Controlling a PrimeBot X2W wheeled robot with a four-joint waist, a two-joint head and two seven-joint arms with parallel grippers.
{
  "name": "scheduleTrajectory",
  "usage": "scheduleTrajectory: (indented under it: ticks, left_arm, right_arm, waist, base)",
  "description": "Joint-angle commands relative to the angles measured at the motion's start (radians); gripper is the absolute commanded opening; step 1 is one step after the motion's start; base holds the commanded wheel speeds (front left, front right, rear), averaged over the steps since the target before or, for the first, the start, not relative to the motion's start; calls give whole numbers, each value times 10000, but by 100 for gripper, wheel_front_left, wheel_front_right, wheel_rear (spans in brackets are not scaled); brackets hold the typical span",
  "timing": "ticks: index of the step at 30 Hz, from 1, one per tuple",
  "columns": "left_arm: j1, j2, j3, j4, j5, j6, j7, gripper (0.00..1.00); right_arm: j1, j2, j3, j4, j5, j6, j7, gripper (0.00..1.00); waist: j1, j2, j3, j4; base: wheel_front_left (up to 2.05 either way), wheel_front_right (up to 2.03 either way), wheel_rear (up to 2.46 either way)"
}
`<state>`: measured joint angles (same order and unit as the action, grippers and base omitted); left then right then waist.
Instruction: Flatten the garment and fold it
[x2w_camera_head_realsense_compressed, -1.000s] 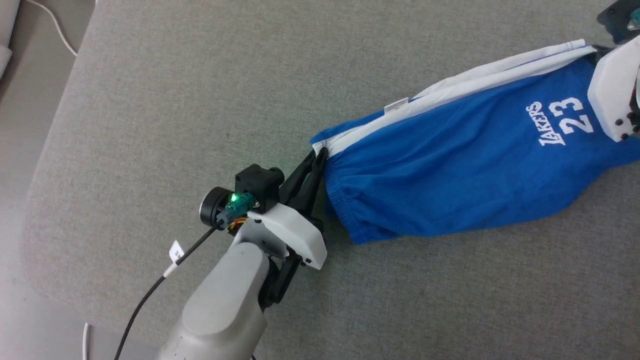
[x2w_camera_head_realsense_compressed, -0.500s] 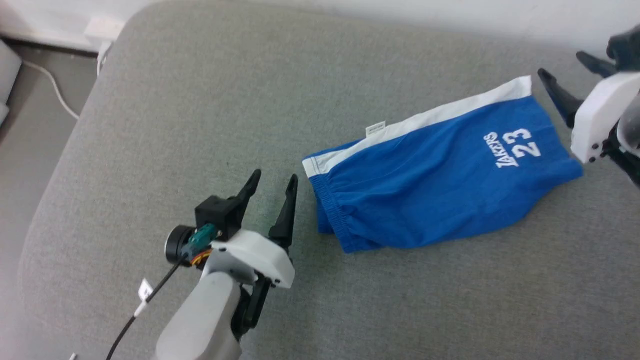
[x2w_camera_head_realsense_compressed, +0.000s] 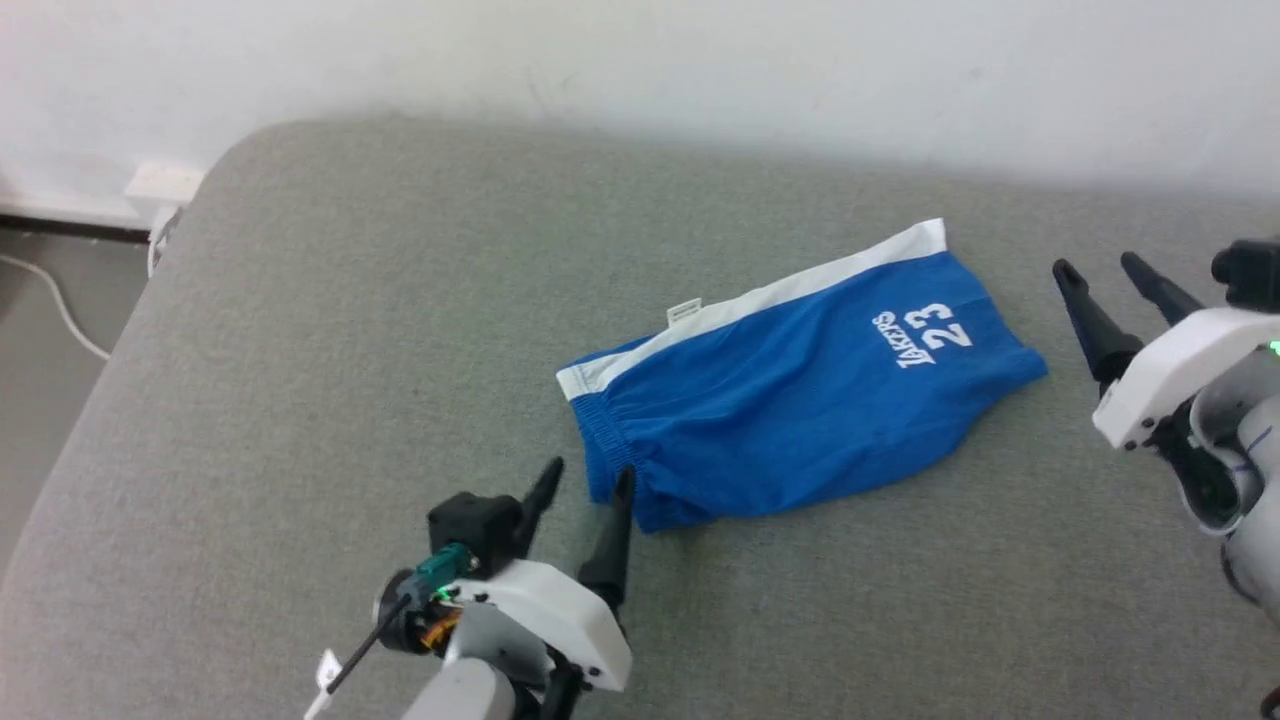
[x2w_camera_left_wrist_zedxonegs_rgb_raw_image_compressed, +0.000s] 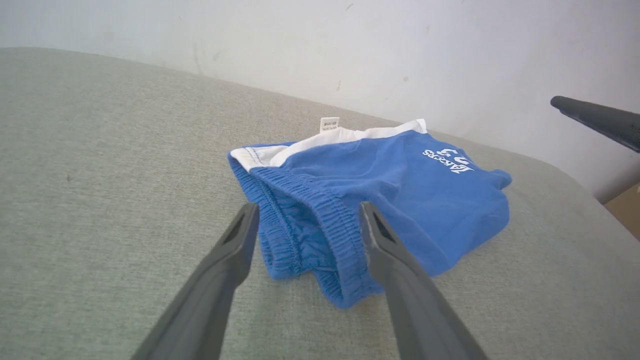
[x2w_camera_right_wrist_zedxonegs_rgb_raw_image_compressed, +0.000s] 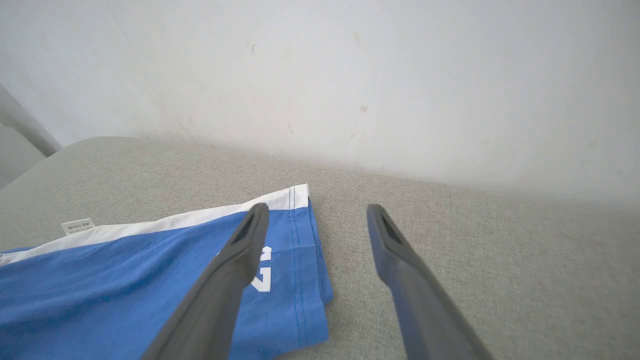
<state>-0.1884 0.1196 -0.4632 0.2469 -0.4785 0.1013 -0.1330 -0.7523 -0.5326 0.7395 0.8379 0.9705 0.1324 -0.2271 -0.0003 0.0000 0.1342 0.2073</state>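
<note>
Blue knit with a white side stripe (x2w_camera_head_realsense_compressed: 800, 285): garment (x2w_camera_head_realsense_compressed: 790, 400) laid aslant on the grey cushion (x2w_camera_head_realsense_compressed: 300, 350), about mid-surface, short of the pale wall (x2w_camera_head_realsense_compressed: 640, 60). Apparently doubled leg over leg already, print (x2w_camera_head_realsense_compressed: 925, 338) uppermost, white tag (x2w_camera_head_realsense_compressed: 683, 312) jutting from the far edge. Gathered waistband (x2w_camera_head_realsense_compressed: 610, 450) turned towards the left gripper (x2w_camera_head_realsense_compressed: 590, 470), leg hem (x2w_camera_head_realsense_compressed: 1010, 360) towards the right gripper (x2w_camera_head_realsense_compressed: 1096, 264). Both tools released, fingers spread, nothing held between them. Left fingertips just beside the waistband, contact not to be told; right fingertips near the hem but apart from it. Judged a pause between steps: lengthwise fold made and cloth drawn fairly flat, crosswise fold not yet made. In the left wrist view, waistband puckered into an open mouth, with a slack bulge along the near edge. Probable next move: closing on the corners of one end, lifting low and carrying that end over the other. Calls for pinching both layers together, to keep the under leg from lagging. Around: a white wall box (x2w_camera_head_realsense_compressed: 160, 185) and a pale cable (x2w_camera_head_realsense_compressed: 50, 300) beyond the cushion's left edge, well apart from the work. No obstacle judged between either gripper and the cloth; sole hindrance the elastic's own gathering, likely to spring a fold open.
</note>
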Motion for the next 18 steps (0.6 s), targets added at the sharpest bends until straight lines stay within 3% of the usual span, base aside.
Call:
scheduleTrajectory:
  ticks: [1,10,18]
  left_arm:
    - [191,-105,-93,-168,-201,88,340,100]
    - [14,92,-106,314,-179,798,1710,100]
    - [-423,135,211,1565,-274,1028,1575,100]
  right_arm:
    - [395,182,-285,-111,21,-17,-144,100]
    - [2019,475,-2204,-1218,-1024,-17,-332,100]
    - [2960,739,-3773,-2616,-2319,-17,251,100]
  waist:
    - [3,0,-213,-294]
    - [3,0,-130,-1014]
    - [3,0,163,-1464]
  base:
    - [0,0,0]
    - [0,0,0]
    - [0,0,0]
